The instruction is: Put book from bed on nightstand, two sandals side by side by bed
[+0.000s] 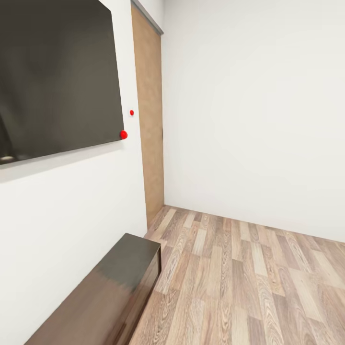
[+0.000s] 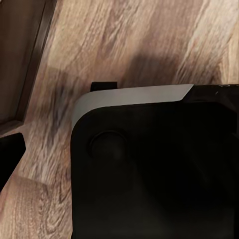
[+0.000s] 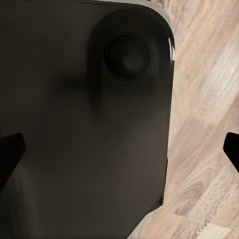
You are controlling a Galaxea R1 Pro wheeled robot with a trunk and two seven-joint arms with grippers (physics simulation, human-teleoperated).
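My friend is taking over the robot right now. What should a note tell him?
Left pincer: one dark fingertip at the frame edge above the wood-plank floor; open or shut cannot be told.
Right pincer: open, nothing between its two dark tips, over the robot's black base.
The head view faces a white wall with a big dark flat screen, a long dark-brown cabinet and a tan wooden door.
No book, bed or sandals appear here, so nothing looks done; find them first.

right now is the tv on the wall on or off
Off, as far as the head view shows: the wall screen is uniformly dark grey, with only faint reflections and no picture.
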